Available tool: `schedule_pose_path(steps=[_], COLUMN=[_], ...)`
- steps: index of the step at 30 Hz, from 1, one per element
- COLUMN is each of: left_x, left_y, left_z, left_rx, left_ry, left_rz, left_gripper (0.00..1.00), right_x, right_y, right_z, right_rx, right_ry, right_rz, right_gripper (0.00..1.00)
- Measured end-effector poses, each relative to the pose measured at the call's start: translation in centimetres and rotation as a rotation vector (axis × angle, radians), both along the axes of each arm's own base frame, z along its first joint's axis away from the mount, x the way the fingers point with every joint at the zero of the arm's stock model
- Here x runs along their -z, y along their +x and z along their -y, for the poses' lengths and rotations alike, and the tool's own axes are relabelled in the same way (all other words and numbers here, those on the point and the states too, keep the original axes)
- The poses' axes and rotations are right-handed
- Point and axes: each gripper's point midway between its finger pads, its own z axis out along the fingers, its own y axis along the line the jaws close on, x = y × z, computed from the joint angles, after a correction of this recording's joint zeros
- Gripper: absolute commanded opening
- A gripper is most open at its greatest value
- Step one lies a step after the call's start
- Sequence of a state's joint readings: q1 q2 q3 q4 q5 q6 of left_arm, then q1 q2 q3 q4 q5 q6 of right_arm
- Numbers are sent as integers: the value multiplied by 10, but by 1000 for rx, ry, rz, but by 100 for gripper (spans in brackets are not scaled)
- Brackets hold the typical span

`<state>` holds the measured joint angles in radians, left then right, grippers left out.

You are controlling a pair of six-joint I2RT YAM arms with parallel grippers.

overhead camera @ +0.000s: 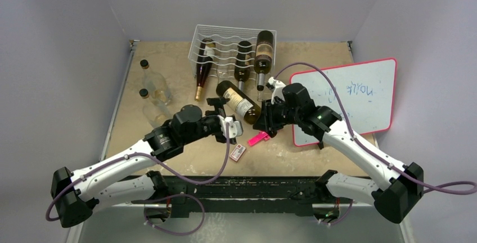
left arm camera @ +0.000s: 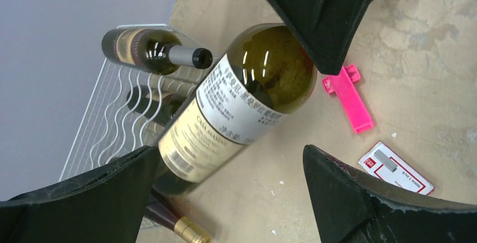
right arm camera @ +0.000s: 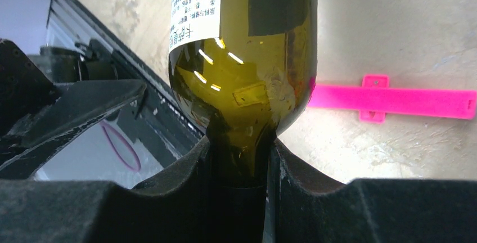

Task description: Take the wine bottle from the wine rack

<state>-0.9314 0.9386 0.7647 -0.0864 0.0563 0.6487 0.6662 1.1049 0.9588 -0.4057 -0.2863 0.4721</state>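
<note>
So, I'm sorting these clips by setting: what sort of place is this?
Probably a robotics lab test cell: plain pale walls box in a worn tabletop, the left arm and right arm are bolted at its near edge, and a scribbled-on whiteboard is propped up on it.

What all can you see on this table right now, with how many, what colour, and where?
wine rack: one, white wire, far middle of the table
rack bottles: three, dark glass, lying in the rack
held wine bottle: one, olive green with a pale label, in front of the rack
clear bottles: two, black caps, left of the rack
whiteboard: one, white with a pink frame, right side
clip: one, pink, near the held bottle's neck
card: one, red and white, beside the clip
left end effector: black fingers, open, facing the held bottle
right end effector: black, shut on the held bottle's neck
</note>
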Motion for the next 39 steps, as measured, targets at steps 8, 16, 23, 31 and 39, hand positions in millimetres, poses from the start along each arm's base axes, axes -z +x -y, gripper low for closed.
schedule_pose_path(steps=[8, 16, 23, 31, 39], left_x=[49, 82, 85, 83, 108], left_y=[-4, -1, 3, 1, -12], left_z=[23, 43, 54, 51, 17], left_rx=[80, 136, 151, 98, -76], left_ry=[207, 336, 362, 315, 204], left_rz=[28, 63, 99, 49, -145], left_gripper=[100, 91, 40, 0, 0], right_x=[18, 20, 17, 4, -76], right_y=[-20, -34, -39, -28, 27], right_z=[-2, -4, -1, 2, 18], right_rx=[-130, -216, -249, -233, 0], right_ry=[-42, -42, -49, -71, -66], right_rz=[-91, -149, -153, -79, 265], right_gripper=[0, 0, 6, 76, 100])
